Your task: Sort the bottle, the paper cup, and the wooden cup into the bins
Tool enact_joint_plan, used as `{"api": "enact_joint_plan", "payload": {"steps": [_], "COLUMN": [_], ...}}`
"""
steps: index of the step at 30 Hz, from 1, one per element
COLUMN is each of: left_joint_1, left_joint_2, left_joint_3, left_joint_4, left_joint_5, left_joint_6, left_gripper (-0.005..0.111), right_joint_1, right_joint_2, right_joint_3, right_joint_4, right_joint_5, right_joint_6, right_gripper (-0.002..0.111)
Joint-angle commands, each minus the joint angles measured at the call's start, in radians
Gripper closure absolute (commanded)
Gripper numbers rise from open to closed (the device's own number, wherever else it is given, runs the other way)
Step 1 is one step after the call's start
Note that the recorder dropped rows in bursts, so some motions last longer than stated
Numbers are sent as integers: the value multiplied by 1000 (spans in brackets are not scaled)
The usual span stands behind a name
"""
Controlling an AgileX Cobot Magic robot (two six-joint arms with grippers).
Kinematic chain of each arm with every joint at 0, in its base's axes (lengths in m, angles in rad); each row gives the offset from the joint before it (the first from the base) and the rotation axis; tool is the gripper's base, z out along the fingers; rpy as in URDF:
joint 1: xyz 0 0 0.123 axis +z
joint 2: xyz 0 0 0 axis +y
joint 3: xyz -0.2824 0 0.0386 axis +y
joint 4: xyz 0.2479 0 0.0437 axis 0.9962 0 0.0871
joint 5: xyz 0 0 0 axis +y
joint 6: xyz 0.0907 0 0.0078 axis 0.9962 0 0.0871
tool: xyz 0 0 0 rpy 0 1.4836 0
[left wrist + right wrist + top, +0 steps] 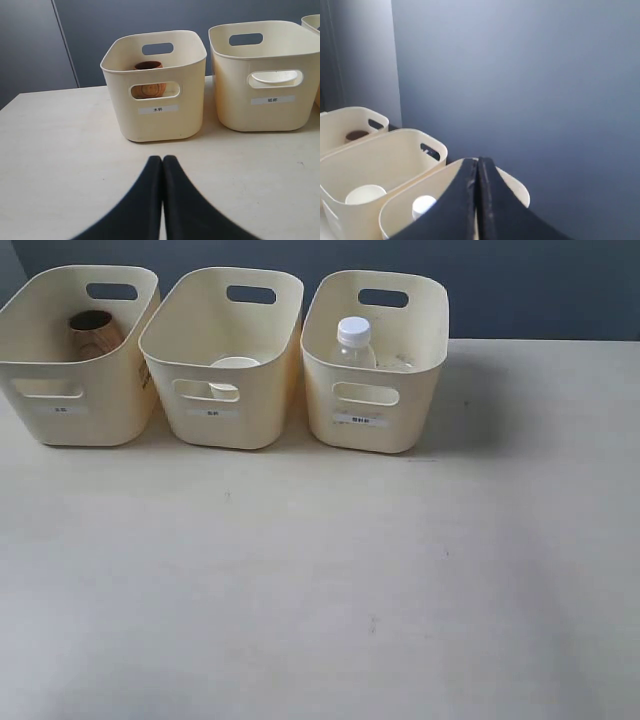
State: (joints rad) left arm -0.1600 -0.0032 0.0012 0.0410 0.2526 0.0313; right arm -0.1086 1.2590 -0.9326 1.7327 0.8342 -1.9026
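Observation:
Three cream bins stand in a row at the back of the table. The left bin [70, 390] holds the brown wooden cup [93, 332], also seen as the wooden cup [148, 65] in the left wrist view. In the middle bin [225, 410] sits the white paper cup [235, 365]. The clear bottle [354, 343] with its white cap stands upright in the right bin [375, 400]. My left gripper [163, 159] is shut and empty, well above the table in front of the left bin [155, 115]. My right gripper [477, 161] is shut and empty above the right bin [400, 207]. Neither arm shows in the exterior view.
A dark blue-grey wall [520, 285] rises behind the bins. The pale table [320, 590] stretches wide in front of the bins, with small dark specks on it.

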Motion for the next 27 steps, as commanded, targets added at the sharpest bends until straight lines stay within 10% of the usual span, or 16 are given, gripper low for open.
{"api": "enact_joint_plan", "payload": {"steps": [1,20,27], "left_joint_1": [-3,-3,-3], "left_joint_2": [3,3,3], "left_joint_3": [-1,-1,-1], "left_joint_4": [-2,-2,-2], "left_joint_5": [-14,-14,-14], "left_joint_6": [-3,-3,-3], "left_gripper": [107,107,107], "right_joint_1": [-7,-7,-7], "right_joint_2": [-108,-180,-444], "right_joint_3": [8,8,102], "right_joint_4": [12,12,-399], "right_joint_5": [9,-3,-355], "right_joint_6": [33,49,565], "right_gripper": [109,109,109]}}
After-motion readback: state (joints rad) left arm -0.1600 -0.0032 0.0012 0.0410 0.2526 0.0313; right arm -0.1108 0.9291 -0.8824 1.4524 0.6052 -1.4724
